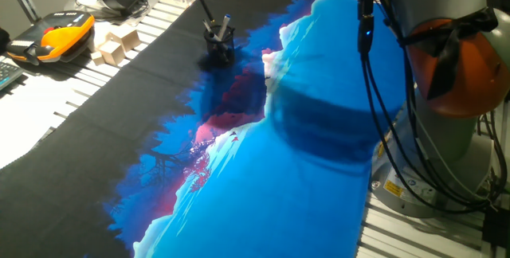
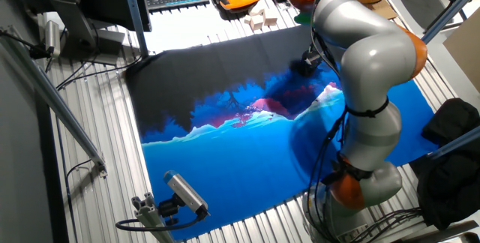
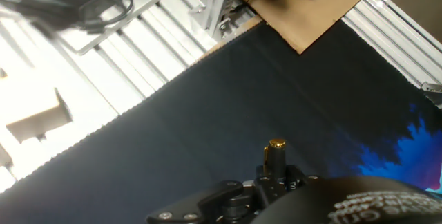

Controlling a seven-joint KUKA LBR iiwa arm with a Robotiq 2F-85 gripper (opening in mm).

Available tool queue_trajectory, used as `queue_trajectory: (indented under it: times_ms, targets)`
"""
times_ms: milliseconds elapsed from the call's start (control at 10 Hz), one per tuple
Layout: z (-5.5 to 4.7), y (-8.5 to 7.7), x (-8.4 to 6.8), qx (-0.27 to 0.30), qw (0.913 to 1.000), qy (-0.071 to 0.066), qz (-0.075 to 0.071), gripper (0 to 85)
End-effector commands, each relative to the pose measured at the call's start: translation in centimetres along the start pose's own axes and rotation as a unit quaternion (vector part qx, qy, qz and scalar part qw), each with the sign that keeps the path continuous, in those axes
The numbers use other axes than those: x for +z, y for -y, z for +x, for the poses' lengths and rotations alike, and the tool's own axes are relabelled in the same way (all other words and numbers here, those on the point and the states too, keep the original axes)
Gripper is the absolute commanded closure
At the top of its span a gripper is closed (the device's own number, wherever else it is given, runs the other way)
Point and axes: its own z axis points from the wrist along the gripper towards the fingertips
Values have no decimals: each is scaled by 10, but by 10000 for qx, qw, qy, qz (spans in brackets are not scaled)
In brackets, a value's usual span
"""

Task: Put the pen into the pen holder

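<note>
The pen holder (image 1: 220,48) is a small black cup on the dark part of the cloth; it also shows in the other fixed view (image 2: 307,64), right beside the arm. The pen (image 1: 202,7) is a thin dark shaft that slants up from the cup's mouth to the top edge of the view. My gripper (image 3: 275,182) shows only as dark parts with screws at the bottom edge of the hand view, around a dark stub with a golden tip (image 3: 276,144). The jaws hold the pen. Both fixed views show little of the gripper.
Pale wooden blocks (image 1: 116,46) and an orange and black device (image 1: 60,37) lie left of the cloth. A cardboard sheet (image 3: 304,6) lies beyond the cloth's far edge. The blue and black cloth (image 1: 303,170) covers the table. The arm's base (image 1: 446,130) stands at the right.
</note>
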Motion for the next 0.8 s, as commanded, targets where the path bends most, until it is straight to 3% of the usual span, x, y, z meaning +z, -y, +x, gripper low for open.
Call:
queue_trajectory:
  times_ms: [0,200,700]
  targets:
    - [-1,-2,3,63,10000,33,58,850]
    - [-2,-5,8,249,9992,141,275,850]
    - [1,-9,23,364,9983,276,355,850]
